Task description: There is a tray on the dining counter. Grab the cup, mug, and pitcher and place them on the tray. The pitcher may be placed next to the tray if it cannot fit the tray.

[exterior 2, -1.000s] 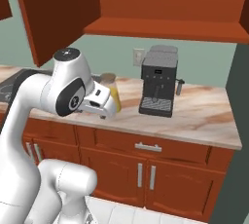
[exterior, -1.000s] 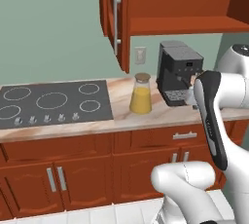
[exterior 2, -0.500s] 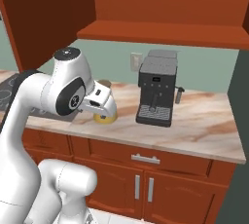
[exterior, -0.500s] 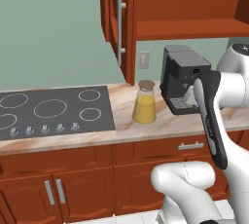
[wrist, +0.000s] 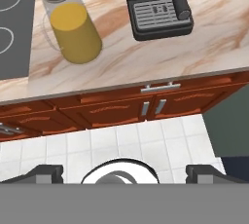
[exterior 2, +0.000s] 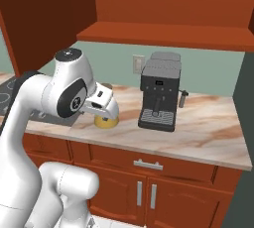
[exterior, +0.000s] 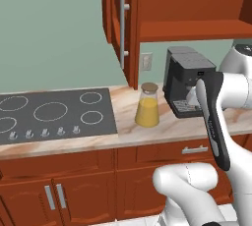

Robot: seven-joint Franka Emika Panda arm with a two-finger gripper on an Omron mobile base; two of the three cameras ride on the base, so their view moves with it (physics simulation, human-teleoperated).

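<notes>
The pitcher, a clear glass carafe with a brown lid and orange-yellow liquid, stands on a stovetop counter between the cooktop and a coffee machine. In the right base view my white hand partly covers the pitcher. In the hand view the pitcher lies at the upper left, far beyond my gripper, which is open with its two dark tips spread wide and nothing between them. The tray, the cup, the mug and the dining counter are out of view.
A black coffee machine stands right of the pitcher, with a small dark cylinder beside it. The black cooktop lies to the left. An open wooden cabinet door hangs above. Drawers and tiled floor lie below the counter edge.
The whole picture has shifted slightly, so the base has moved; pitcher and coffee machine stay in place on the counter. The gripper stays open.
</notes>
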